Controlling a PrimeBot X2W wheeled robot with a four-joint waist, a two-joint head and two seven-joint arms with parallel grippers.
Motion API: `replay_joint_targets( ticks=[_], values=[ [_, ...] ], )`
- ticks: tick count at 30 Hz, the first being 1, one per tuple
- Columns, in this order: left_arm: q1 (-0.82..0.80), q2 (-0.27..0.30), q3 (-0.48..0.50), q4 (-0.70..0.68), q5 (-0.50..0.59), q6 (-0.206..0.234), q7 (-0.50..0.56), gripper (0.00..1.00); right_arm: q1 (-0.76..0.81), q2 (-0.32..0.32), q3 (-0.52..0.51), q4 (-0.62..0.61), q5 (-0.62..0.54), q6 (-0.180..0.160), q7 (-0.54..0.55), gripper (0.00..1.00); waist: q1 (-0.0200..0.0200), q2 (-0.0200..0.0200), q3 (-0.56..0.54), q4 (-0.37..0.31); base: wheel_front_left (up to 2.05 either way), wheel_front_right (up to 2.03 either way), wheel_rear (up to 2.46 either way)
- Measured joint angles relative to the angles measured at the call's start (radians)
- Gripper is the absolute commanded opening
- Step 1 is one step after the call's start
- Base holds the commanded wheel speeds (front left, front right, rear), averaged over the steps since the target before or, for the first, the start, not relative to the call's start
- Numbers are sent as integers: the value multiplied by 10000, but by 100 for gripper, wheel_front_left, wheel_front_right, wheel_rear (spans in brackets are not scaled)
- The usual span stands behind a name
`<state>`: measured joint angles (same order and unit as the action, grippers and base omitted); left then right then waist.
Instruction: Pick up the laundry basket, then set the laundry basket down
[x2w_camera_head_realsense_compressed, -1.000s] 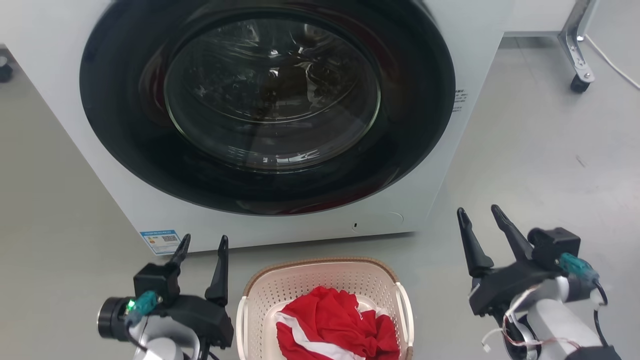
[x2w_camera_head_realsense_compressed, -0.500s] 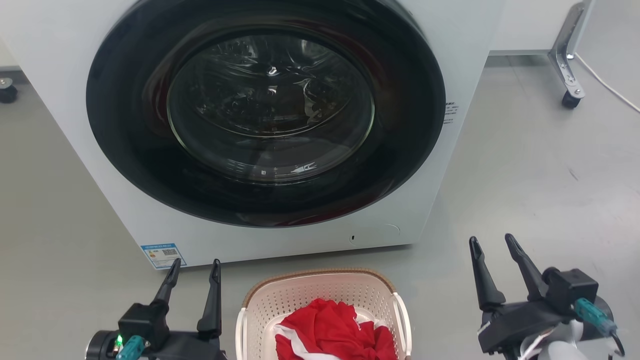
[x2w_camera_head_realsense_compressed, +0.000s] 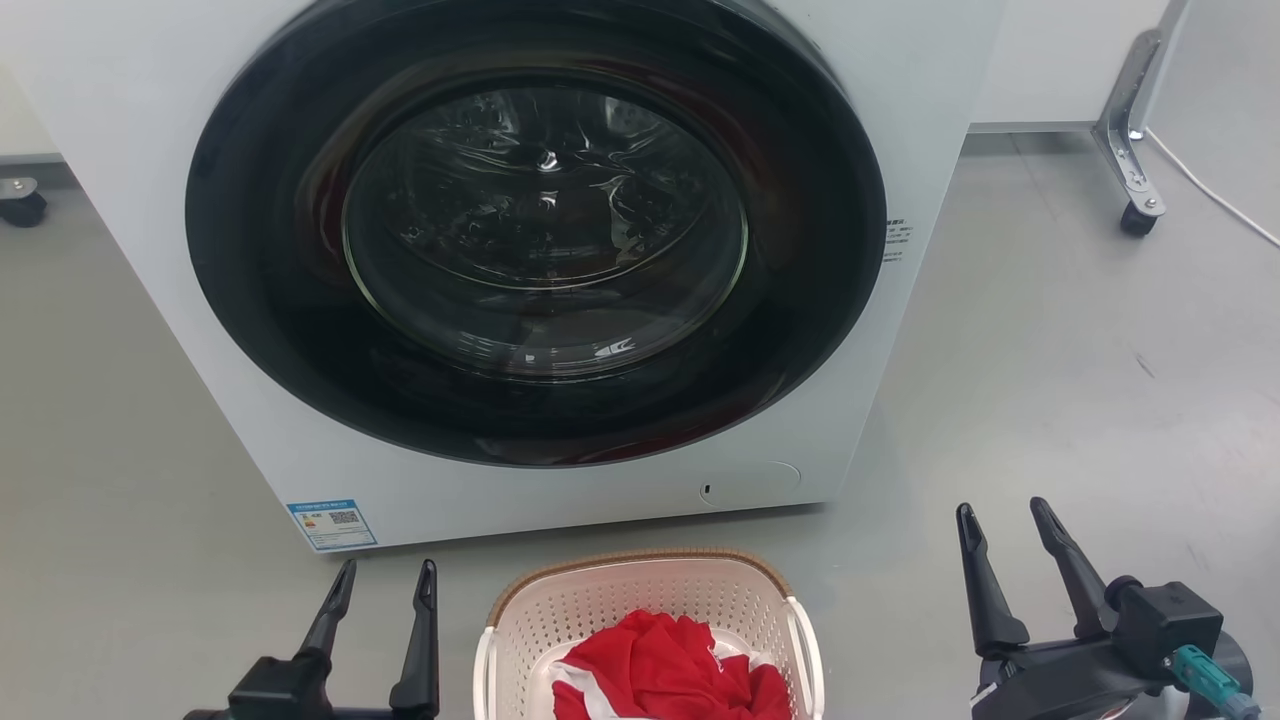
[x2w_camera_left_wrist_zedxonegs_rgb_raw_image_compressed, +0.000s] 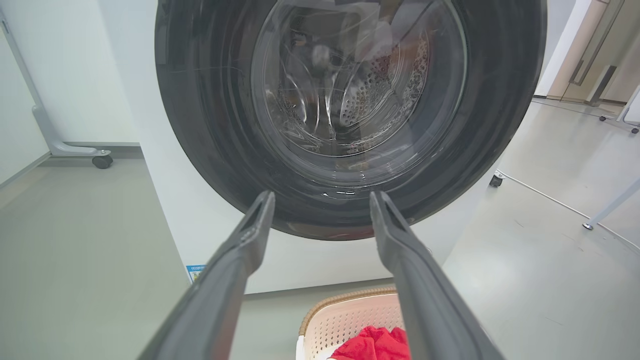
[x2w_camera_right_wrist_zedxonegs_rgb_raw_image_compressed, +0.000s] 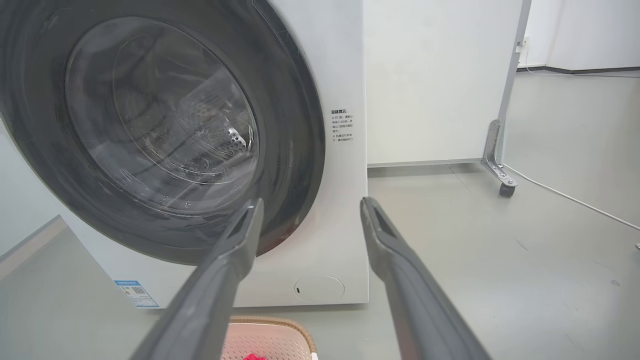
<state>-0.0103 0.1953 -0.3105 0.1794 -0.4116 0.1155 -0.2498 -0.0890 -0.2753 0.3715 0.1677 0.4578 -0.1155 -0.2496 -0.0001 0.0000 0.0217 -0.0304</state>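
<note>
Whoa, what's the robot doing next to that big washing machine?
A two-armed robot faces a white front-loading washing machine whose round dark glass door is closed. On the grey floor in front of it sits a cream-white perforated plastic laundry basket with a brown woven-look rim, holding a red and white cloth. The left gripper and right gripper hang open on either side of the basket, touching nothing. The basket has already been set down.

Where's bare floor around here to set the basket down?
Bare floor lies right of the laundry basket, between the washing machine and the castered stand; another patch lies left of the machine, beyond the left gripper. The strip between basket and machine is tight.
</note>
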Motion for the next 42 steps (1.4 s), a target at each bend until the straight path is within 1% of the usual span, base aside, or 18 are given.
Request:
replay_joint_targets(
  ticks=[4,6,9,21,22,27,32,41,42],
  values=[
    [59,-4,71,-127,35,6,0,100,42,0,-111,-192,-117,-4,0,100,0,0,2,-7,0,0,0],
    [121,-27,86,-190,77,79,2,100,113,0,-161,-270,-167,-29,0,100,1,0,2,-8,0,0,0],
    [185,-84,100,-267,90,79,13,100,204,0,-238,-341,-201,-75,0,100,1,0,-2,-4,0,0,0],
    [206,-136,213,-546,445,82,253,100,395,2,-481,-569,-364,-77,0,100,1,0,2,42,0,0,0],
    [210,-150,221,-564,451,82,261,0,395,4,-497,-585,-364,-77,0,0,1,0,2,44,0,0,0],
    [408,-230,142,-215,428,73,284,0,628,173,-397,-238,-339,-71,33,0,1,0,3,45,0,0,0],
    [410,-284,320,-165,192,-25,387,0,659,263,-654,-197,-19,17,173,0,1,0,-6,58,0,0,0],
    [392,-395,671,-40,-1009,-209,727,0,629,435,-1035,-59,1093,209,491,0,1,0,-22,81,0,0,0],
    [390,-397,719,-27,-1104,-282,740,0,623,454,-1085,-42,1204,249,560,0,1,0,-24,84,0,0,0]
  ],
)
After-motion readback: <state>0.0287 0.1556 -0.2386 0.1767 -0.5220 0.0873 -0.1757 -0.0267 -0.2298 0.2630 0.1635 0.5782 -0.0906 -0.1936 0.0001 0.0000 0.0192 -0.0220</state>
